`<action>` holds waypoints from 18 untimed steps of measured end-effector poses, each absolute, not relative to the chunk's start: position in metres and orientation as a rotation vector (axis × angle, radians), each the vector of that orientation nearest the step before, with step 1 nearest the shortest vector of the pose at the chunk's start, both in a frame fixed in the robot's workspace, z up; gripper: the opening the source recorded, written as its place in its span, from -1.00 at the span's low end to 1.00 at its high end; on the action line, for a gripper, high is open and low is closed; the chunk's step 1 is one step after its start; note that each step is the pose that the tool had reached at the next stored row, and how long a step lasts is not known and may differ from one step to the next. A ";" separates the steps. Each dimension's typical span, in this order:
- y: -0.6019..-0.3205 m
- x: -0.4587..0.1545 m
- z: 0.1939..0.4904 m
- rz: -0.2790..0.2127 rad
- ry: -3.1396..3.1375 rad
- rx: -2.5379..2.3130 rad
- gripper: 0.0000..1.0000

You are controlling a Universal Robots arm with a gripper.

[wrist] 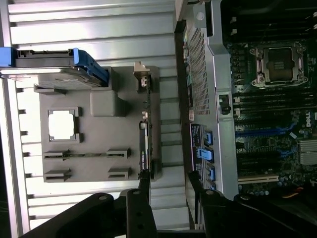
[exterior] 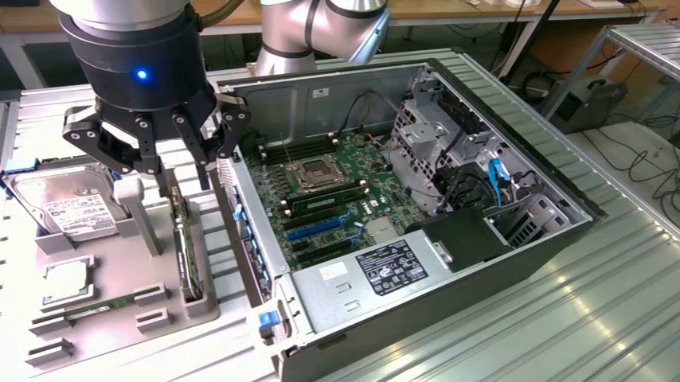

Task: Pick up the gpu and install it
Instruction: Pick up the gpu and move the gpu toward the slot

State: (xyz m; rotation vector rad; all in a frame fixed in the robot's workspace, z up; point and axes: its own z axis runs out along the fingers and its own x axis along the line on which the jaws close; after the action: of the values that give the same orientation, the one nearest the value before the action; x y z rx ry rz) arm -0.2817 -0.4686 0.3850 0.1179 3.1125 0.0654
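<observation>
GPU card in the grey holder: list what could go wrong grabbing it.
The thin black GPU card seems lined up with one finger of the open black gripper, not the gap; that finger may strike its edge. The other finger hangs near the grey metal computer case and could clip it.

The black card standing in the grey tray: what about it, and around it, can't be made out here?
- gpu: edge-on in both views, so its flat faces are hidden; in the exterior view the open gripper hangs in front of its far end.
- hard drive: exterior view, label print too small to read.
- power supply sticker: exterior view, print too small to read.
- fingers: wrist view, cut off by the picture's edge.
</observation>
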 end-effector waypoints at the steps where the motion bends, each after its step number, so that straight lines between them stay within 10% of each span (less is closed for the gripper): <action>1: -0.469 -0.282 0.385 0.065 3.112 0.118 -0.15; 18: -0.469 -0.282 0.376 0.064 3.113 0.118 -0.15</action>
State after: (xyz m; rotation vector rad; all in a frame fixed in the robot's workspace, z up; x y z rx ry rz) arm -0.2817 -0.4686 0.3757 0.1179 3.1125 0.0644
